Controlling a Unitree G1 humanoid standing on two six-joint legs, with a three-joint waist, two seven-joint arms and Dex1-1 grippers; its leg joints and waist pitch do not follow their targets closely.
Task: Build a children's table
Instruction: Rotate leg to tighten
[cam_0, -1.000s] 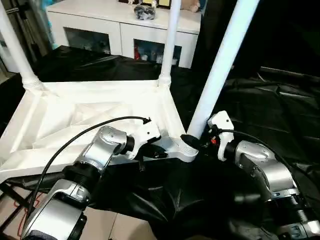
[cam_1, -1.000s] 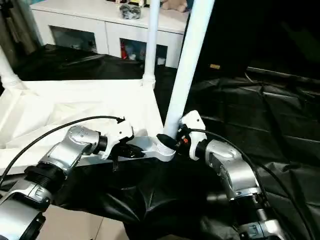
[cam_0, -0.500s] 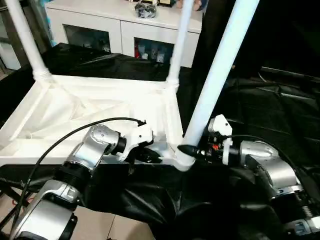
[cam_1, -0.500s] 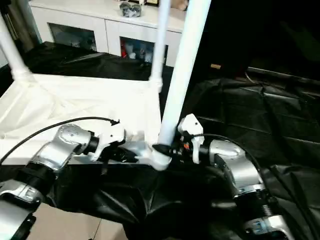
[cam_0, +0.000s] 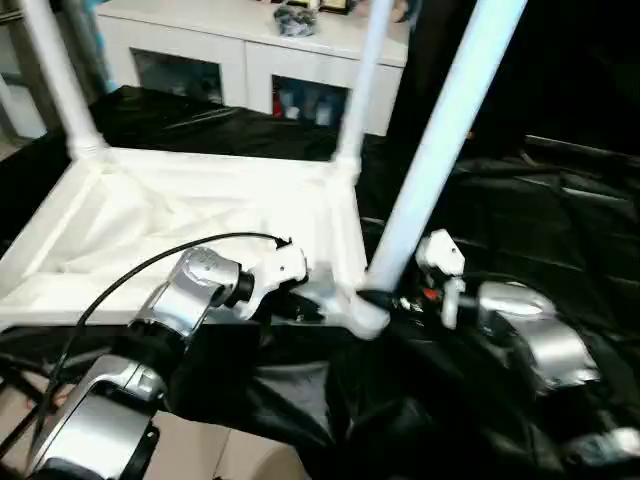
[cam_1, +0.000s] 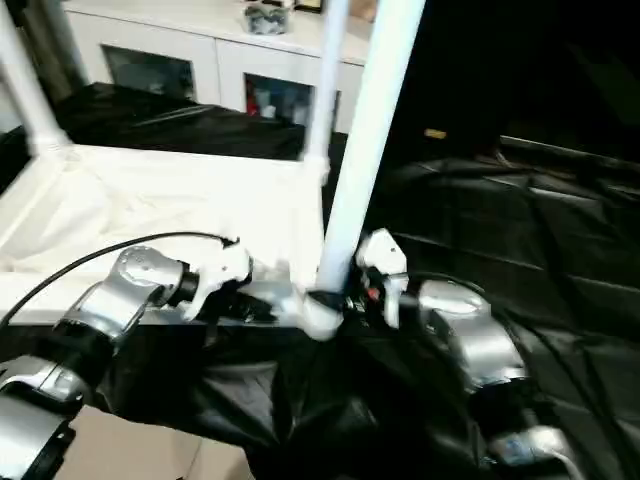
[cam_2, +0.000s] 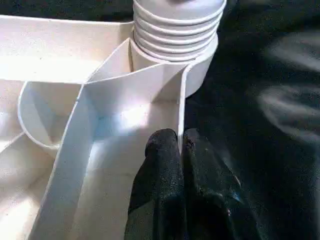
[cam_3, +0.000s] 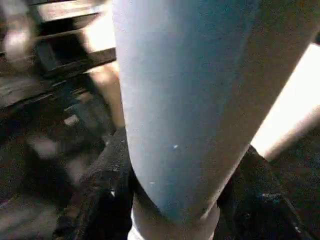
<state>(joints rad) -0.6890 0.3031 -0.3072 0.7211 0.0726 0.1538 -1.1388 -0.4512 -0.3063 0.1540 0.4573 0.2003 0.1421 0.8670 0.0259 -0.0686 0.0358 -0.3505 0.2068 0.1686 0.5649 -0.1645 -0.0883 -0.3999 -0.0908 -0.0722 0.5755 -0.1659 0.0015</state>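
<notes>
Near tube leg (cam_0: 440, 140) cut off above, right gripper (cam_3: 175, 200) clasping its base, left gripper (cam_2: 177, 145) pinched on tabletop (cam_0: 200, 215) corner wall.

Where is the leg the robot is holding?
The near leg stands in the tabletop's corner socket nearest the robot's right, leaning slightly, with the right gripper around its base.

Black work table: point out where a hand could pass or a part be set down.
Free: the black cloth right of the near leg. Also the tabletop underside between its ribs. Crowded: the near corner socket, where the left gripper pinches the rim and the right gripper clasps the leg.
</notes>
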